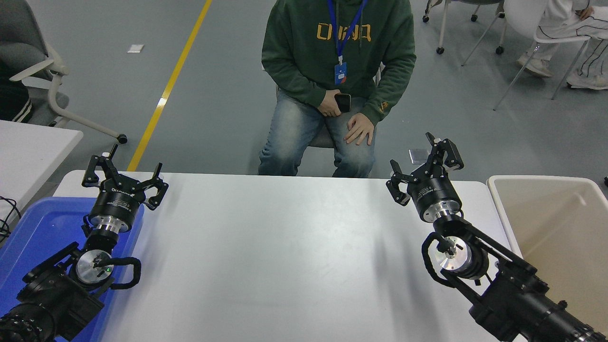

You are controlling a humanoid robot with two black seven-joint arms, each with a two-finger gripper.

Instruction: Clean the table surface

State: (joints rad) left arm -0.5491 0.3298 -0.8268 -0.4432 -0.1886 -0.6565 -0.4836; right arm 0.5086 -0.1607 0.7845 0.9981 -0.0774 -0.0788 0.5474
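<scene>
Grey floor with a yellow line lies beyond the table surface [294, 256], a smooth matte white slab with rounded corners whose long axis runs left to right beneath both of our arms. Our right gripper [422, 166] hovers over its far right part, fingers spread wide, holding nothing. Our left gripper [124, 176], also spread, is parked above a blue tray [33, 232]. A beige bin [560, 228] stands right of our right arm.

I'm working in a lab or test hall: grey sealed floor [228, 95] with a yellow lane line [168, 85], rolling office chairs [38, 71], floor sockets [418, 154], and a seated person [332, 80] wearing a lanyard badge.
</scene>
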